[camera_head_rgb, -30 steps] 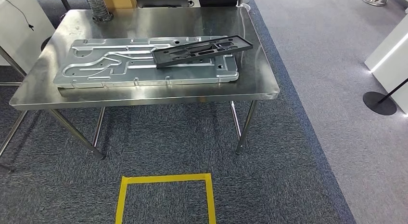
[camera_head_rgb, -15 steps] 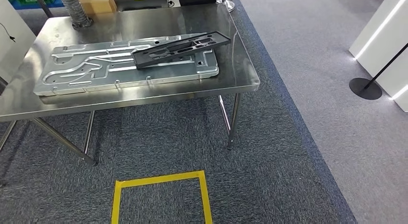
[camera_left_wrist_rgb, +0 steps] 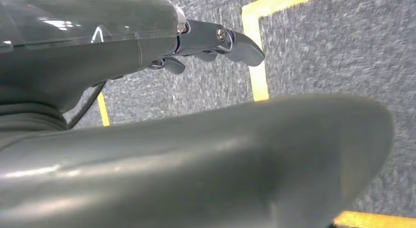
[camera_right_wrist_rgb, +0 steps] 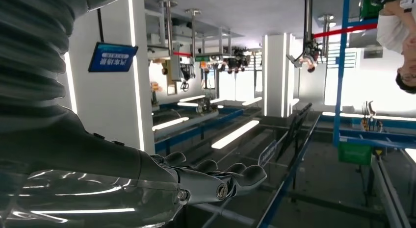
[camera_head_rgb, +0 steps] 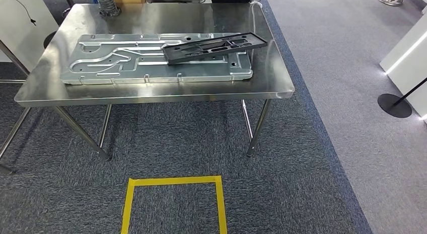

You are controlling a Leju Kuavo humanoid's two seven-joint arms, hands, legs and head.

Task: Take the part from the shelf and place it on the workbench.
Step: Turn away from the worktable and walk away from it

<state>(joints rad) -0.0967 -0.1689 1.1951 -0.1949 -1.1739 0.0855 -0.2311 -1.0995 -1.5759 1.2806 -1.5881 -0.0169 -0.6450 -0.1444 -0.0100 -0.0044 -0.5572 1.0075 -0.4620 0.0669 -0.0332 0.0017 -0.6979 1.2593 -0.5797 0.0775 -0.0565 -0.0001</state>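
Observation:
A flat black frame-shaped part (camera_head_rgb: 214,47) lies tilted across the right end of a large silver metal plate (camera_head_rgb: 126,63). The plate rests on the steel workbench (camera_head_rgb: 274,73) ahead of me in the head view. My left hand (camera_left_wrist_rgb: 216,41) hangs over the grey carpet with its fingers stretched out and nothing in it. My right hand (camera_right_wrist_rgb: 216,181) is held out with its fingers extended and apart, holding nothing, in front of a bright factory hall.
A yellow tape square (camera_head_rgb: 173,182) marks the carpet in front of the bench; yellow tape (camera_left_wrist_rgb: 255,51) also lies under my left hand. A black post base (camera_head_rgb: 394,105) and a white panel (camera_head_rgb: 405,58) stand at the right. A person (camera_right_wrist_rgb: 400,32) is near a blue frame (camera_right_wrist_rgb: 338,66).
The whole head picture swung left and then back right, so the camera moved. The black part still lies on the plate in the same place.

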